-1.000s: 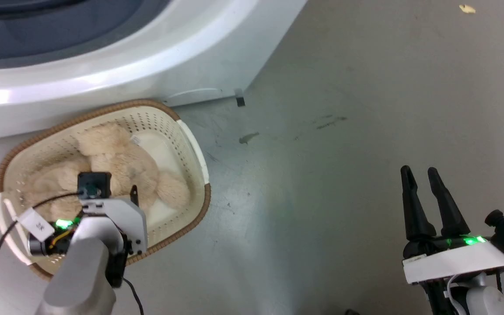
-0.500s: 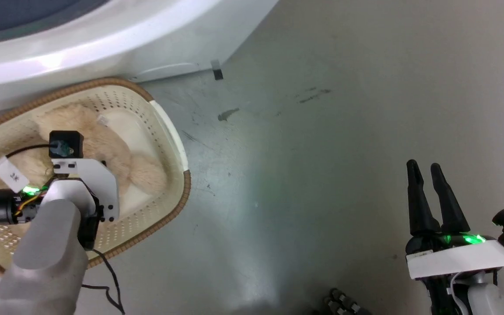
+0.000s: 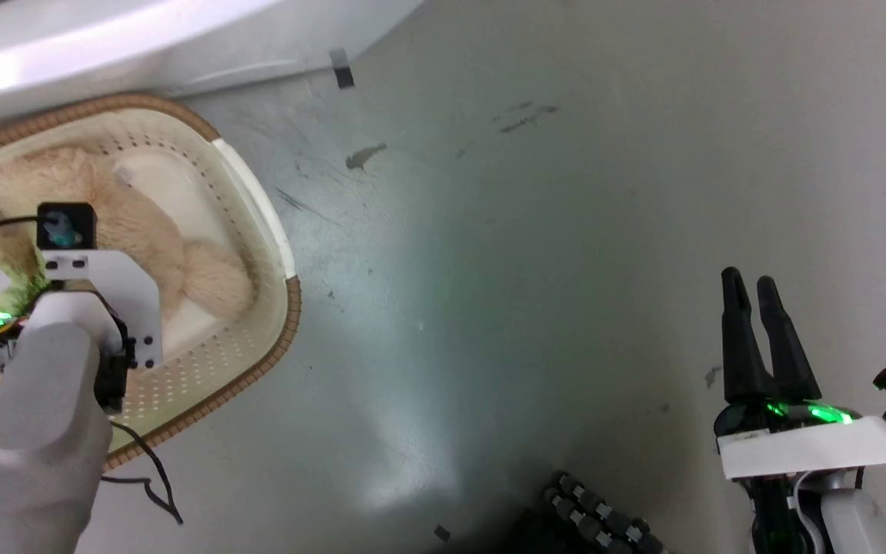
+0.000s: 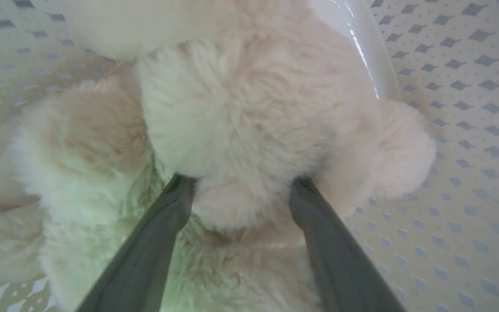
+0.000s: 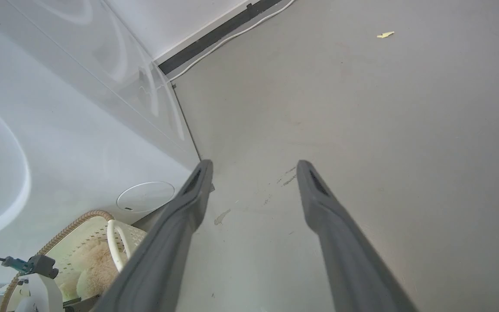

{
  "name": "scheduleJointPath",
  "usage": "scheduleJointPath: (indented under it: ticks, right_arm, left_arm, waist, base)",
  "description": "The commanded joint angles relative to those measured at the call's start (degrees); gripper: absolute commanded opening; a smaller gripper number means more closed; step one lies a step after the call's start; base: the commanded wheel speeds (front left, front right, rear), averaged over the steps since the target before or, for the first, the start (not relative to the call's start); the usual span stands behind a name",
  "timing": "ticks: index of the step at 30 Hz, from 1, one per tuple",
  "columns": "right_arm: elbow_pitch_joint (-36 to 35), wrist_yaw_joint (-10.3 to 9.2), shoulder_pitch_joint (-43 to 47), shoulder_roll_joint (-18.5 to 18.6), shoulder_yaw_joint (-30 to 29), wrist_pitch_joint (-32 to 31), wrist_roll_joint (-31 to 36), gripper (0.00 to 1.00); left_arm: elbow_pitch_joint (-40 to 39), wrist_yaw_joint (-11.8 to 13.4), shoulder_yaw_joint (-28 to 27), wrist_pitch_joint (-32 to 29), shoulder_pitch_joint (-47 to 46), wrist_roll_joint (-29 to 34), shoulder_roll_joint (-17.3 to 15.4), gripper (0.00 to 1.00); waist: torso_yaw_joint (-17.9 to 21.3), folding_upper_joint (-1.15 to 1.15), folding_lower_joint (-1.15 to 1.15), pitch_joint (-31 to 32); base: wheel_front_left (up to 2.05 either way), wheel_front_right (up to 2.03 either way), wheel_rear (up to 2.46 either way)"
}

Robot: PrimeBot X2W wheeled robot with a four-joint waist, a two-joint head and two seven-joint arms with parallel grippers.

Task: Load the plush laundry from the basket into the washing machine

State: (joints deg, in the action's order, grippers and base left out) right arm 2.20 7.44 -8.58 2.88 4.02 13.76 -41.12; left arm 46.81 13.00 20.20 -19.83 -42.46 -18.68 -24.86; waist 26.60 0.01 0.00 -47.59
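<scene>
The cream-beige plush laundry [image 3: 143, 231] lies in the cream perforated basket [image 3: 288, 323] at the left of the head view, against the white washing machine [image 3: 104, 38]. My left arm reaches down into the basket. In the left wrist view the left gripper [image 4: 241, 180] is open, its fingertips [image 4: 180, 184] sunk into the fur on either side of a shaggy lump of the plush [image 4: 254, 108]. The basket wall [image 4: 470, 86] shows to the right. My right gripper [image 3: 751, 281] hangs open over bare floor at the lower right, holding nothing. The right wrist view shows the right gripper [image 5: 254, 167], the washer [image 5: 59, 130] and the basket [image 5: 111, 234].
Grey floor with dark stains [image 3: 364, 156] spreads between the basket and the right arm. A dark ribbed part [image 3: 597, 515] sits at the bottom edge of the head view. A black cable [image 3: 143, 477] trails from the left wrist. A white cord [image 5: 232, 37] runs along the wall.
The head camera has moved, so basket and washer slid up and left in the picture. The left wrist stays over the plush; its finger no longer shows in the head view. The right gripper has shifted a little.
</scene>
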Motion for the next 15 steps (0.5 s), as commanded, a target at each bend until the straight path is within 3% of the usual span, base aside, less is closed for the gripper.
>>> scheduleJointPath:
  ticks: [1, 7, 8, 9, 15]
  right_arm:
    - [0.1, 0.04, -1.3, 0.0, 0.1, 0.7, -1.4, 1.00]
    - [0.4, 0.05, -2.0, 0.0, -0.2, 1.2, -2.7, 1.00]
    - [0.6, 0.05, -2.0, 0.0, -0.3, 1.2, -2.7, 1.00]
    - [0.7, 0.05, -2.1, 0.0, -0.3, 1.2, -2.8, 1.00]
    - [1.7, 0.05, -2.5, 0.0, 0.0, 1.2, -2.8, 1.00]
  left_arm:
    - [0.7, 0.4, 1.1, -1.2, -1.5, -0.8, -1.0, 1.00]
    - [0.1, 0.7, 2.5, -3.4, -2.6, -1.7, -2.0, 1.00]
    - [0.0, 0.5, 2.5, -3.7, -2.4, -1.9, -1.9, 0.65]
    - [-0.3, 0.4, 2.5, -3.7, -2.2, -2.1, -1.9, 0.00]
    - [-1.9, 0.5, 2.3, -2.0, -0.3, -2.7, -2.6, 0.00]
  waist:
    - [0.9, -0.01, 0.00, -1.8]
    - [1.8, -0.01, 0.00, -4.2]
    - [1.8, -0.01, 0.00, -4.1]
    - [1.8, -0.01, 0.00, -4.1]
    - [2.7, -0.01, 0.00, -2.2]
  base:
    - [0.00, 0.00, 0.00]
    - [0.00, 0.00, 0.00]
    - [0.00, 0.00, 0.00]
    - [0.00, 0.00, 0.00]
    - [0.00, 0.00, 0.00]
